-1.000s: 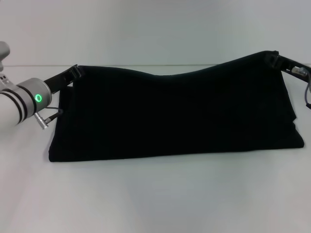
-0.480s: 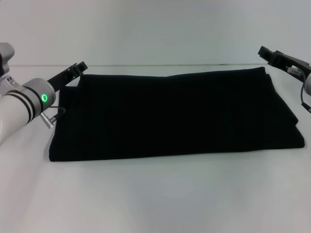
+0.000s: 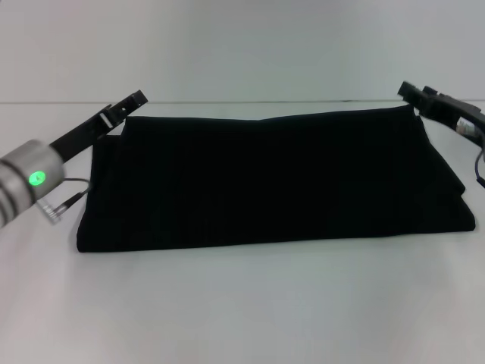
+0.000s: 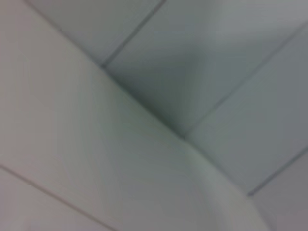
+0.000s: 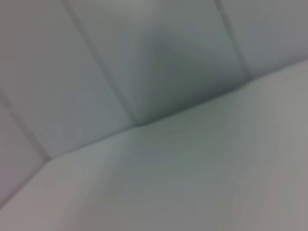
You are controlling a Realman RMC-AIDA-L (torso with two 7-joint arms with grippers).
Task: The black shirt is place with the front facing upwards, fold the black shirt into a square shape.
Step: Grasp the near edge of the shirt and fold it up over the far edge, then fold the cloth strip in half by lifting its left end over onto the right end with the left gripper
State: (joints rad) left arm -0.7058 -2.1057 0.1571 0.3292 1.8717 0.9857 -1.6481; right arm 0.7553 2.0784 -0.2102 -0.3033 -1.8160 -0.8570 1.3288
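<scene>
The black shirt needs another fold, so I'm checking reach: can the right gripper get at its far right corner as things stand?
Probably yes. The right gripper hangs just beyond that corner of the black shirt, with nothing between them.

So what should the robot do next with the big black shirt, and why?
Probably bring one gripper to a short end and fold it across. The large black cloth shirt lies flat on the white table as a wide band, not a square, and the left gripper and right gripper sit just off its far corners.

Black shirt point(image 3: 273, 182) lettering hidden, both wrist views blurred, featureless
</scene>
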